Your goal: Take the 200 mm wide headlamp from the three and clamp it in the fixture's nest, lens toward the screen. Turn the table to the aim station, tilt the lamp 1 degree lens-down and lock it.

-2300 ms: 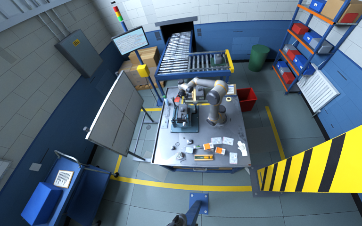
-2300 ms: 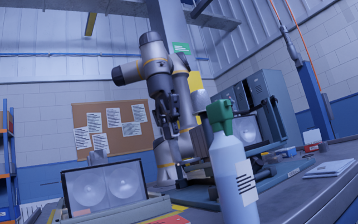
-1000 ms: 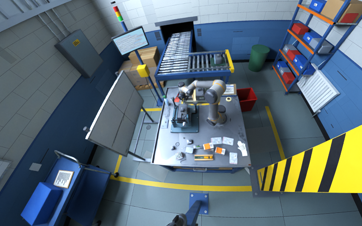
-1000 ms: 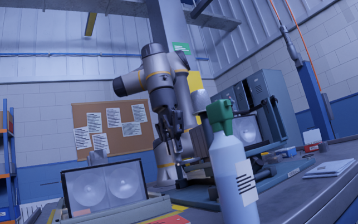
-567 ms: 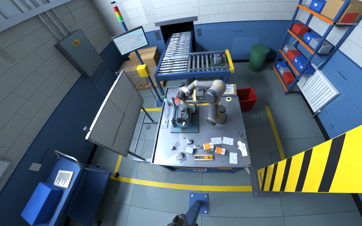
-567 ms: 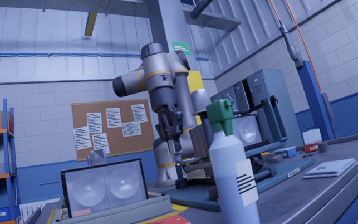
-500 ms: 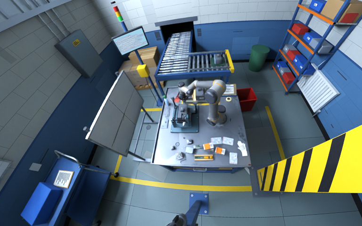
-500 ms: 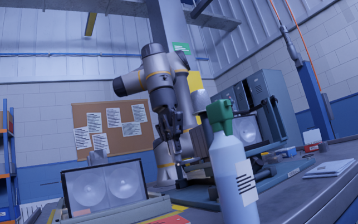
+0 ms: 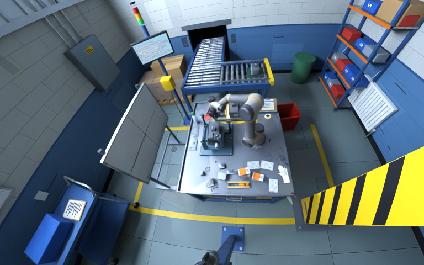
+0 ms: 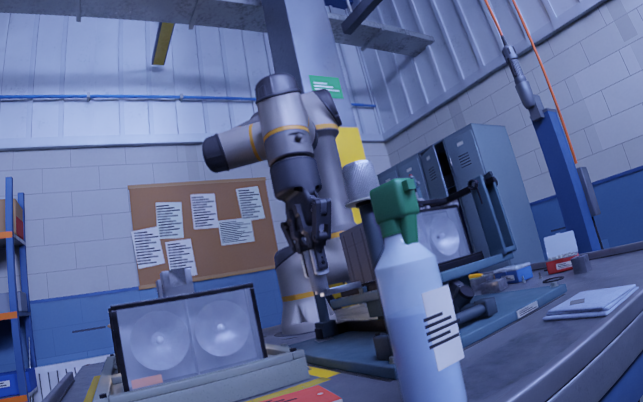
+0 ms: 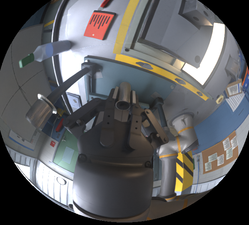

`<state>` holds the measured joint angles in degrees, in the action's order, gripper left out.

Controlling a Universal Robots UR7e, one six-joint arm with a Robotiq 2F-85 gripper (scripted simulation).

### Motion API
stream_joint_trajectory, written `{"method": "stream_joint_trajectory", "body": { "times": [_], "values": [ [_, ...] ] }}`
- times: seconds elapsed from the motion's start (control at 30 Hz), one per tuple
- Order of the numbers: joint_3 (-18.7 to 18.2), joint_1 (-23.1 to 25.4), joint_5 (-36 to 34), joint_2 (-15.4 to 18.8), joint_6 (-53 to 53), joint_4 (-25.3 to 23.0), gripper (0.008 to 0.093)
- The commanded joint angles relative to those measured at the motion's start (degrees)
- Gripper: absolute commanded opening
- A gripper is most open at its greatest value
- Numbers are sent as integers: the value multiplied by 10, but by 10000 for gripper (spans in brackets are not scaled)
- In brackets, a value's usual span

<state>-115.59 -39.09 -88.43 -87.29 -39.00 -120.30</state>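
Observation:
My gripper [image 11: 123, 102] points down at the back corner of the blue fixture base [image 9: 216, 144]. An upright metal lever handle [image 11: 124, 96] of the fixture stands gripped between its closed fingers [image 10: 312, 250]. A headlamp [image 10: 441, 235] sits clamped in the fixture's nest [image 9: 213, 135], its lens facing the grey aiming screen [image 9: 135, 134]. A second lever with a knurled knob [image 11: 39, 113] sticks out from the fixture to the left in the wrist camera. Another, wider headlamp [image 10: 189, 332] stands in a tray at the table's back edge.
Behind the table runs a roller conveyor [image 9: 227, 74] with a part on it. A spray bottle [image 10: 414, 300] stands close beside the fixture. A red card [image 11: 99, 24] and a marker lie on the table. Small boxes and a glove [image 9: 284, 173] litter the front.

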Motion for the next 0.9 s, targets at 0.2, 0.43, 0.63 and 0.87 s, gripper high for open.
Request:
{"method": "stream_joint_trajectory", "body": {
  "times": [0.2, 0.43, 0.63, 0.87],
  "values": [
    [13, 8, 2, 12, 8, -2, 80],
    [26, 16, 2, 23, 16, -1, 80],
    [31, 20, 2, 27, 19, 0, 80],
    [32, 20, 2, 28, 19, 0, 80]
  ]
}}
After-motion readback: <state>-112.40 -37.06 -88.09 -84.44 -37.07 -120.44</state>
